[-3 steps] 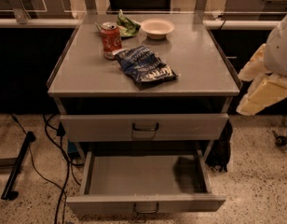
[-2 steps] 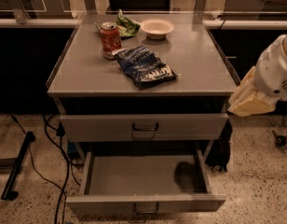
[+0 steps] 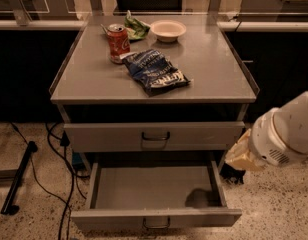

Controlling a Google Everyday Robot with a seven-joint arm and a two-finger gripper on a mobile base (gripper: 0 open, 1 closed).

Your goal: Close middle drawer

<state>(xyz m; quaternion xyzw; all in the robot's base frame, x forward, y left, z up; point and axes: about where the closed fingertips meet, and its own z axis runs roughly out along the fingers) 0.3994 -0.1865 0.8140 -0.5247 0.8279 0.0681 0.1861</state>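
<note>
The middle drawer point(image 3: 114, 218) stands pulled far out, low under the desk point(image 3: 214, 79), with its long front panel running left to right. The pincer point(image 3: 241, 156) hangs just beside the drawer's right side, behind and above the front handle point(image 3: 156, 223). Whether it is released or clenched I cannot tell. I judge it must first come round in front of the panel, then push inward.
</note>
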